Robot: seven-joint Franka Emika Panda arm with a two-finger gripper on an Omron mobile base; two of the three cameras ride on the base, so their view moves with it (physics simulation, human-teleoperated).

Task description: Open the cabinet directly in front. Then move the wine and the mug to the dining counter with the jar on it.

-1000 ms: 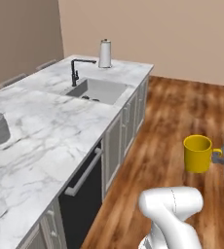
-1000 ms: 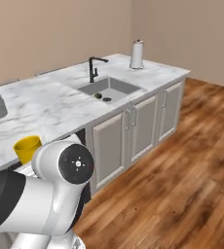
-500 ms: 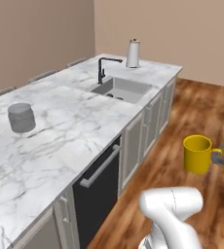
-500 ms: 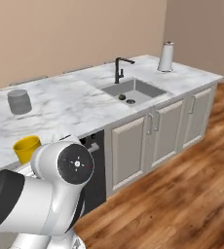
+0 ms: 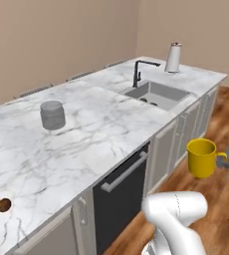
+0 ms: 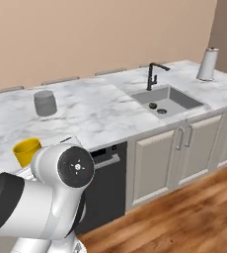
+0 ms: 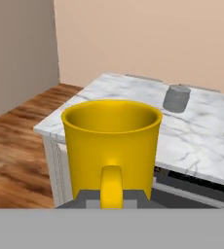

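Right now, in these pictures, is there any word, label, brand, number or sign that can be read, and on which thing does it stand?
None: no text can be read.
The yellow mug is plain.
The grey jar on the marble dining counter has no label.
The white paper-towel roll beside the sink has no print.
The black dishwasher front shows no brand or marks.
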